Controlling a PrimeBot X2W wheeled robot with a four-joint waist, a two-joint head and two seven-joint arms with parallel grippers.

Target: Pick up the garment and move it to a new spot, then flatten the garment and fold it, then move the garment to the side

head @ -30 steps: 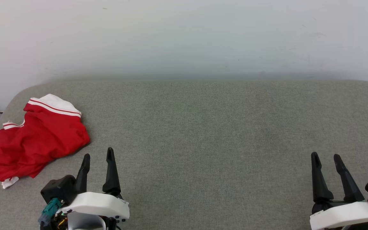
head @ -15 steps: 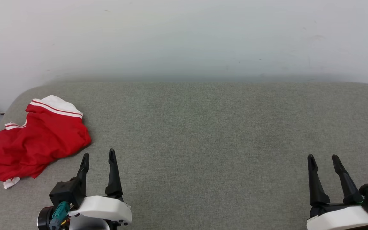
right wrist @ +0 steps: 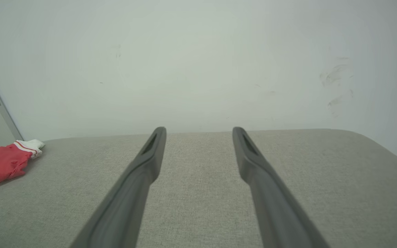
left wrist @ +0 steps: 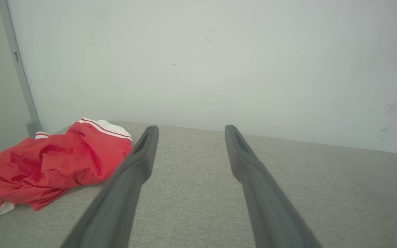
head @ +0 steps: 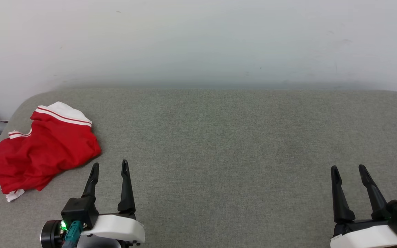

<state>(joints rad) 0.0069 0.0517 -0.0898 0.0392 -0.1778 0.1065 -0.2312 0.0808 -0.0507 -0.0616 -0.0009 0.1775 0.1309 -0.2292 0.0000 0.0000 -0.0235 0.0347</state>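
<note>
Head view: crumpled red jersey T-shirt with white trim [head: 45,151] lies untouched at the far left of the grey fabric surface [head: 226,137].
My left gripper [head: 110,164] has only squared up near it; right gripper [head: 348,168] well apart. Both are spread wide and empty, so pickup hasn't begun.

The head view looks forward and down from above the near edge of the grey surface [head: 219,137] toward the pale wall [head: 198,41]. The wrist views sit low over it, one looking along the left claw [left wrist: 189,128], the other along the right claw [right wrist: 199,129], toward that same wall. All three share the garment [head: 43,151] at the surface's left end
</note>
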